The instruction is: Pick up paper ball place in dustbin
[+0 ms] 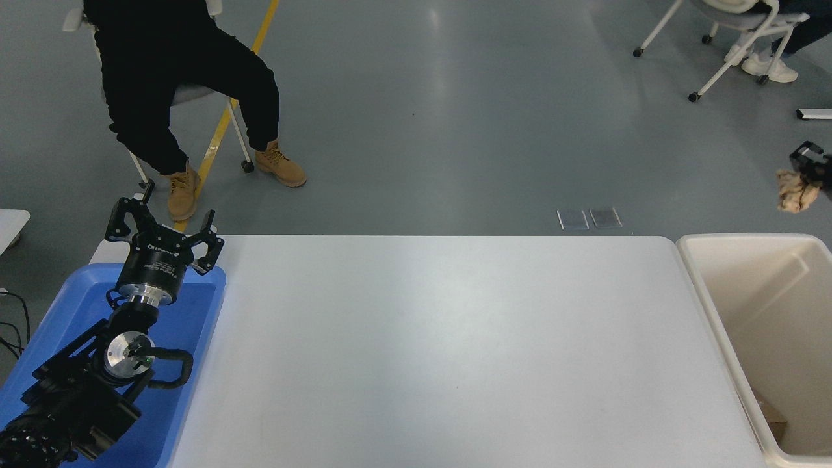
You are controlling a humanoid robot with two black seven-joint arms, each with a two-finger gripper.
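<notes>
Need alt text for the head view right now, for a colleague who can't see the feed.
At the right edge, the right gripper holds the tan paper ball in the air above the far rim of the cream dustbin, which stands at the white table's right end. The left gripper is parked, open, over a blue tray.

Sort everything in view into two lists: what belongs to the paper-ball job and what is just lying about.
Part of the job:
- paper ball, held at the right edge, above the bin
- right end effector, shut on it
- dustbin, right of the table

Just lying about:
- blue tray
- left end effector, parked over the tray, open
- white table
- seated person
</notes>
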